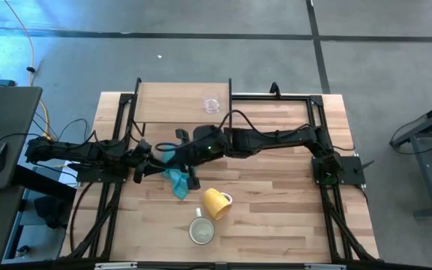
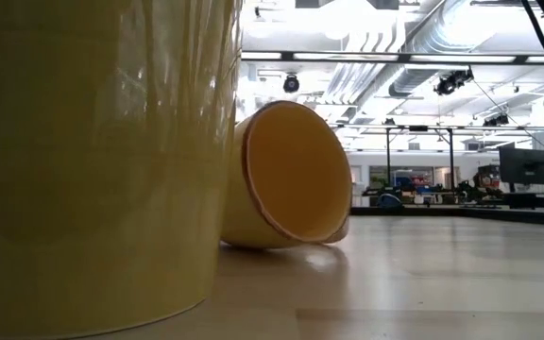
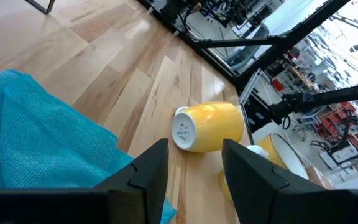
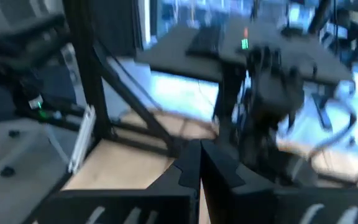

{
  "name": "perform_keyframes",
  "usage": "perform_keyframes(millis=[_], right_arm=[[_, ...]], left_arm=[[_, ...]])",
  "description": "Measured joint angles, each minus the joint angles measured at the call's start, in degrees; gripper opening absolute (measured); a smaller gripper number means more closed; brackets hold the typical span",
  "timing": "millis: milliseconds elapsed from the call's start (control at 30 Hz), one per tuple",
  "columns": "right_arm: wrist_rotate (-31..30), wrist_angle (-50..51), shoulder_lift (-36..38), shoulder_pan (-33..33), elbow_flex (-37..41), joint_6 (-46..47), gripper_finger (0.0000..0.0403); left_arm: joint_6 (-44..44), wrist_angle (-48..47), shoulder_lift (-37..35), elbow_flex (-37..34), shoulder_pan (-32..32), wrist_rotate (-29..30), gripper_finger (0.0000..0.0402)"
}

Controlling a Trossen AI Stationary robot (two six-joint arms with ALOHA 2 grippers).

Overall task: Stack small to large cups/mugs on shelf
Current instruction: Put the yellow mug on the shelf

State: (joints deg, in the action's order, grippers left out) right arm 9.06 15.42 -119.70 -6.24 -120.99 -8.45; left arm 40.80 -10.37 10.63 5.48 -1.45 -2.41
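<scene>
Glass cup point(image 1: 212, 104): upright on shelf point(image 1: 171, 105), far side. Yellow mug point(image 1: 216, 202): tipped over on desk point(image 1: 276, 202), near centre. Other yellow mug point(image 1: 202, 231): upright, nearest. Neither mug shelved or stacked. Left gripper point(image 3: 194, 171): part open, empty, over cloth point(image 1: 176, 181). Right gripper point(image 4: 199, 163): closed, empty

Count, high view. Drinking vessels: 3.
- 1 clear glass cup point(image 1: 212, 104), on the shelf point(image 1: 163, 105).
- 1 yellow mug point(image 1: 215, 203), lying on its side on the plank tabletop point(image 1: 276, 210).
- 1 yellow mug point(image 1: 202, 231), upright, just beside it.

Cloths: 1 teal cloth point(image 1: 175, 181).
Shelves: 1.
Robot arms: 2, each with 1 gripper.
</scene>
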Motion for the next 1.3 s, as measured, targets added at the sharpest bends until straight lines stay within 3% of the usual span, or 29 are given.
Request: perform_keyframes(millis=[333,500,867,1133,1300], right_arm=[[5.0,-17.0,0.4,1.5,0.0,-1.2,0.0000],[4.9,-17.8,4.2,3.4,0.1,-3.2,0.0000],[3.7,-5.9,15.5,4.7,0.0,-10.9,0.0000],[-0.3,-3.9,20.4,3.8,0.0,-13.1,0.0000],[-3.1,8.4,21.3,3.6,-0.1,-9.3,0.0000]], left_arm=[[0.0,0.0,0.0,0.0,0.0,0.5,0.0138],[0.0,0.0,0.0,0.0,0.0,0.5,0.0138],[0.0,0.4,0.0,0.0,0.0,3.0,0.0138],[0.0,1.3,0.0,0.0,0.0,4.4,0.0138],[-0.1,5.4,0.0,0.0,0.0,4.4,0.0138]])
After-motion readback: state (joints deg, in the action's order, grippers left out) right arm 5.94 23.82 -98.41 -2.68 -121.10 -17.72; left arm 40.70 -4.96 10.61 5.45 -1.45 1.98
